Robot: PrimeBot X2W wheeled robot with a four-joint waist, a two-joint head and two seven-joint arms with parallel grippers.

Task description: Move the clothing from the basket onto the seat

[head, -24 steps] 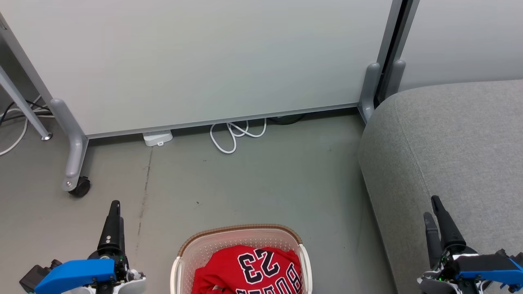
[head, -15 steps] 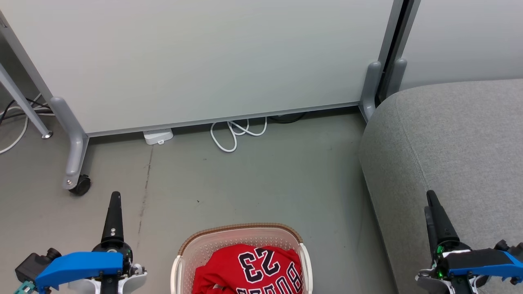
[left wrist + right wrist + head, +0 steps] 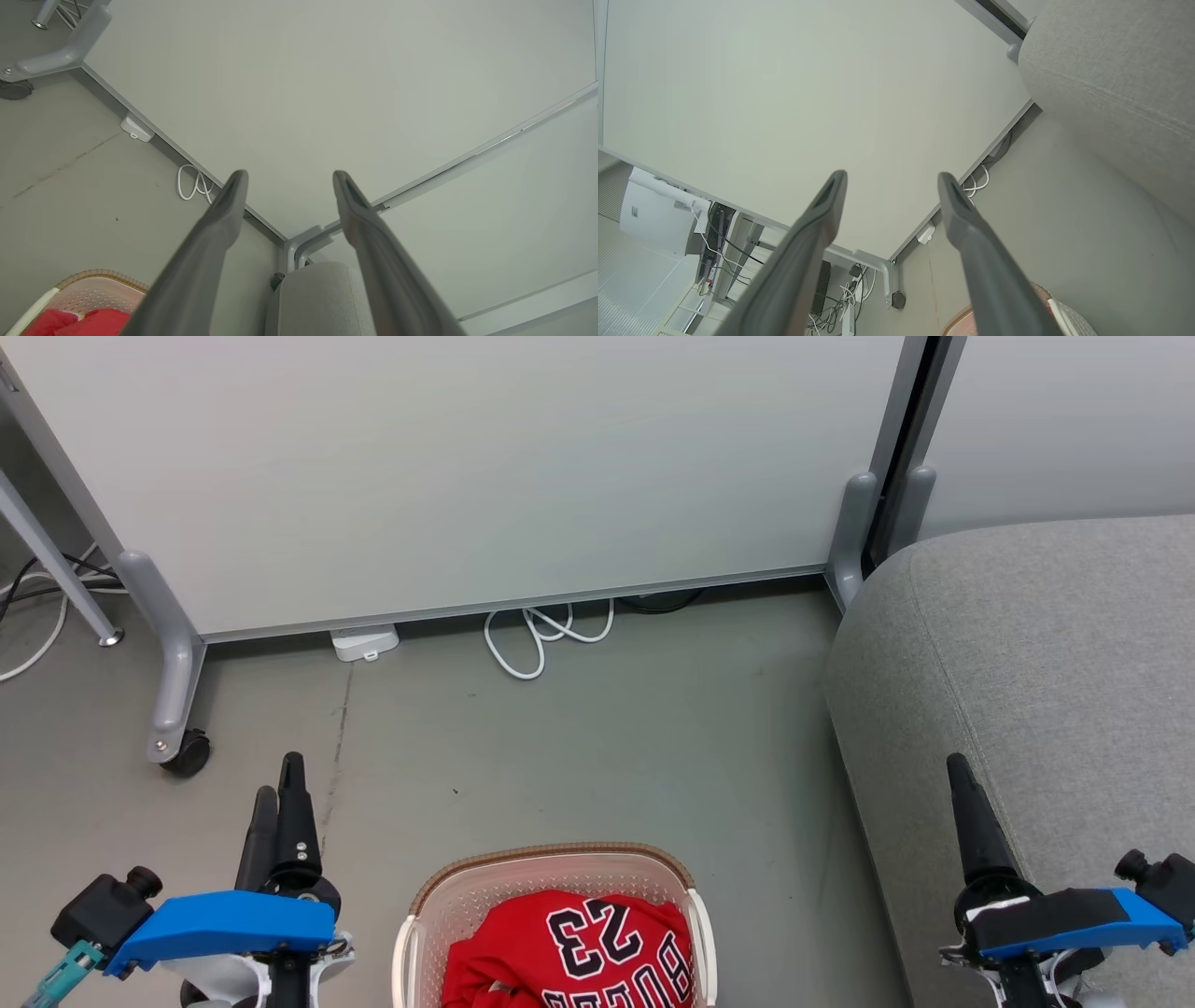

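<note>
Both the left end effector [image 3: 289, 173] and right end effector [image 3: 892, 176] stand open; we risk hooking the basket [image 3: 551, 852] rim, tipping out the jersey [image 3: 597, 947].

Pale partition panel [image 3: 467, 476] standing on grey floor [image 3: 607, 747].
White cable [image 3: 546, 639] looped at its lower edge, small white box [image 3: 364, 642] nearby; black castor [image 3: 191, 753] under grey leg [image 3: 173, 653].

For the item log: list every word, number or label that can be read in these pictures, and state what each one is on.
"23": black-and-white number on the red jersey in the basket, upside down in the head view.
Large lettering next to that number on the same jersey: cut off by the picture's bottom edge, cannot be read whole.
Small white box: any marking is too small to read.
</note>
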